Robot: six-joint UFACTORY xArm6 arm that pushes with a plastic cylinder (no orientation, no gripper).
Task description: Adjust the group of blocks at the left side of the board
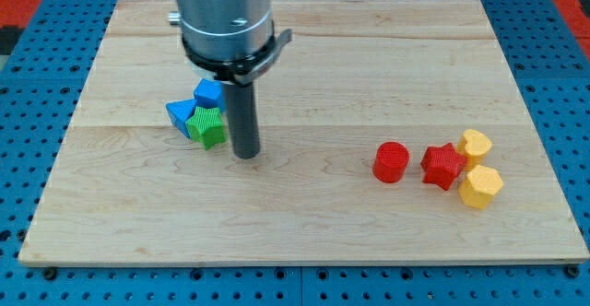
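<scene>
At the board's left a group of three blocks sits tight together: a blue cube (210,93) at the top, a blue triangular block (179,115) at the left and a green star-shaped block (207,126) at the bottom right. My dark rod comes down from the grey arm (224,16), and my tip (245,154) rests on the wood just right of and slightly below the green star, very close to it; I cannot tell if it touches.
At the board's right lie a red cylinder (391,161), a red star-shaped block (443,166), a yellow heart-shaped block (476,145) and a yellow hexagonal block (480,186). The wooden board (304,232) lies on a blue pegboard table.
</scene>
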